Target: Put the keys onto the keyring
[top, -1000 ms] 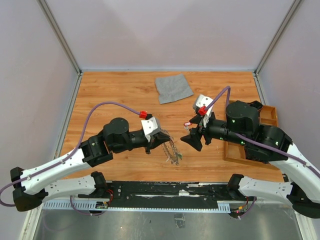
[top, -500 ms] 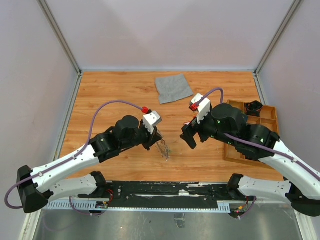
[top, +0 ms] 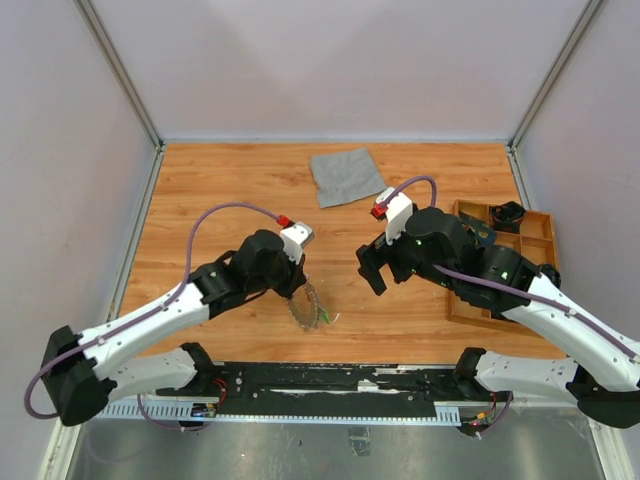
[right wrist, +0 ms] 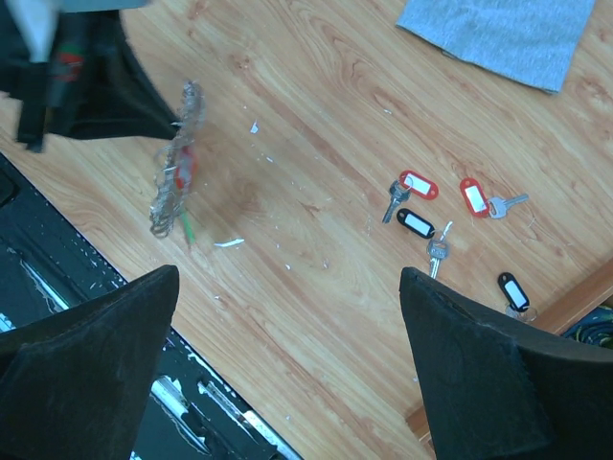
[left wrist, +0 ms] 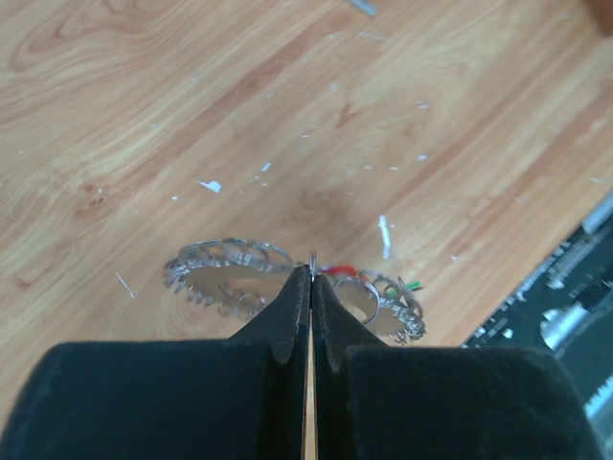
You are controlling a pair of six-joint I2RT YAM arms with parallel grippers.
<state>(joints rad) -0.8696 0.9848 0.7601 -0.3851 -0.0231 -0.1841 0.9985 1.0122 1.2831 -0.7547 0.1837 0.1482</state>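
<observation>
From above, the left gripper (top: 300,292) pinches the keyring (top: 310,310) above the table's middle, apparently to present it for threading. The right gripper (top: 372,272) hovers right of the ring, apart from it.

The left wrist view shows the left gripper (left wrist: 311,278) clamped tight on the keyring (left wrist: 239,251) rim.

From the right wrist, the right gripper (right wrist: 287,383) gapes wide and empty. The keyring (right wrist: 177,163) stands on edge, while the keys (right wrist: 415,223) lie loose well right of it, short of the grey cloth (right wrist: 498,34).
</observation>
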